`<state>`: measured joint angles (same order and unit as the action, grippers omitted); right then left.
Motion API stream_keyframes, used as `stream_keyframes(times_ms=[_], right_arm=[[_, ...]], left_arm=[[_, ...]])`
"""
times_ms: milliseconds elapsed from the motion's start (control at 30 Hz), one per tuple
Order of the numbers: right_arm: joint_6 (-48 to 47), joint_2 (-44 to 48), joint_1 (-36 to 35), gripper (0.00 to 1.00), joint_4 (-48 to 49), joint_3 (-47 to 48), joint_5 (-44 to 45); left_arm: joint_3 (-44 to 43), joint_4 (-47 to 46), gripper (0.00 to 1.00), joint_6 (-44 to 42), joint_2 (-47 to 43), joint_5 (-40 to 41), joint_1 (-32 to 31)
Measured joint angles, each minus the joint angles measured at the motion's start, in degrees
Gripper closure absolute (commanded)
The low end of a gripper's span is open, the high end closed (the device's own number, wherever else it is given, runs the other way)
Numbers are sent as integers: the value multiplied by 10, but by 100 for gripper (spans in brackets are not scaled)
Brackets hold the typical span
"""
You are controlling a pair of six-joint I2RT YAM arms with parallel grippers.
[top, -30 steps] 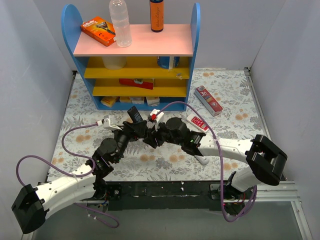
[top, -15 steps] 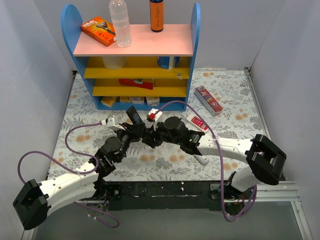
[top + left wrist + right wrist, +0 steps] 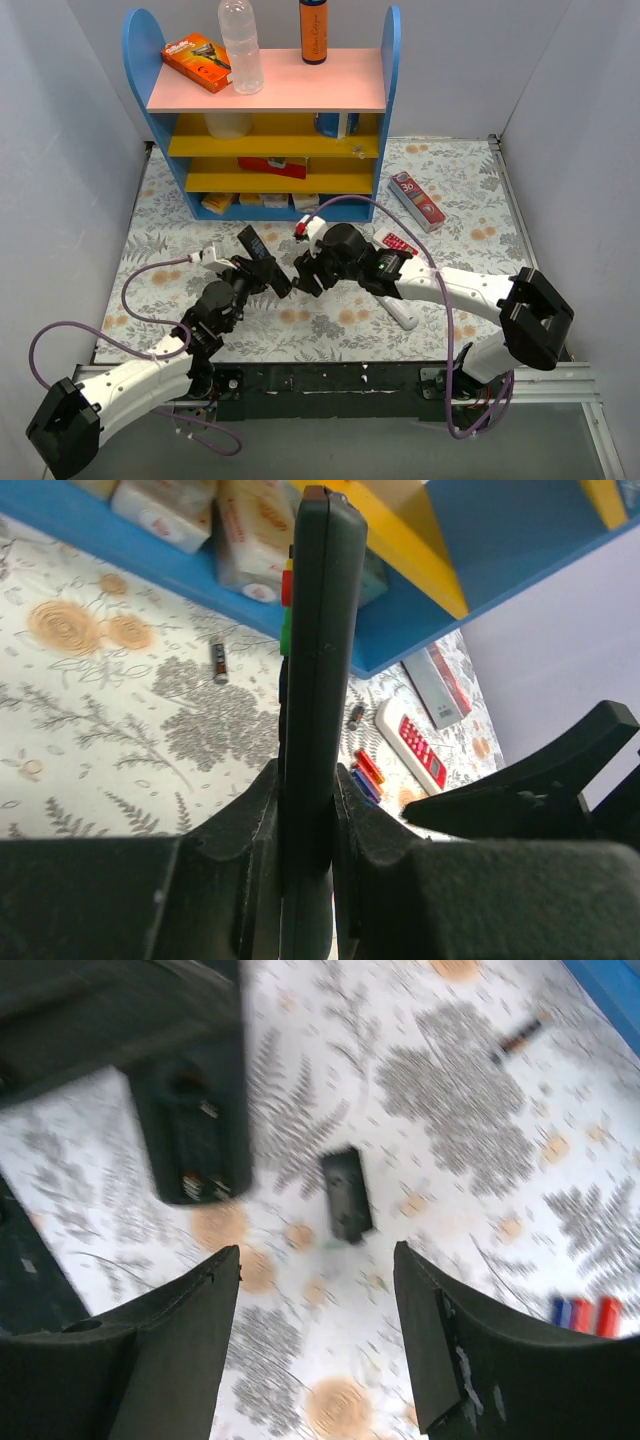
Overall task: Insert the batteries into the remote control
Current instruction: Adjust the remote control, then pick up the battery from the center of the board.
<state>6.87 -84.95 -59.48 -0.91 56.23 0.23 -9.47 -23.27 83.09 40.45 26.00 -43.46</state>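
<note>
Firmly clamped, the left gripper (image 3: 308,792) held the remote control (image 3: 315,630) on edge above the mat (image 3: 100,720). The right gripper (image 3: 312,1260) hung empty, fingers apart. The batteries (image 3: 585,1312) lay on the mat nearby, with 2 stray cells (image 3: 218,663) nearer the shelf (image 3: 430,590). Best to steady the remote, compartment upward, before fetching a cell.

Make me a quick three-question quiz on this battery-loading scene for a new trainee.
1. True or false: the right gripper is shut on something.
2. Which gripper holds the black remote? A left, B right, C neither.
3. Fill in: the small black cover lies on the ____.
Key: 1 false, it is open and empty. 2 A, the left gripper clamps it edge-on. 3 table.
</note>
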Motion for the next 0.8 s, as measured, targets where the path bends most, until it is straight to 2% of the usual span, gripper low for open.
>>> stream_keyframes(times_ms=[67,167,400,600,800], right_arm=[[-9,2,17,36,-35,3,10],[-24,2,64,48,-95,3,26],[-51,-19,159,66,-179,6,56],[-76,-68,190,71,-202,17,44],[-91,-97,192,74,-208,43,27]], left_arm=[[14,0,100,10,-9,-22,27],[39,-14,100,25,-18,-73,68],[61,-82,100,37,-7,-198,98],[64,-146,100,46,9,-284,112],[64,-205,100,48,14,-336,115]])
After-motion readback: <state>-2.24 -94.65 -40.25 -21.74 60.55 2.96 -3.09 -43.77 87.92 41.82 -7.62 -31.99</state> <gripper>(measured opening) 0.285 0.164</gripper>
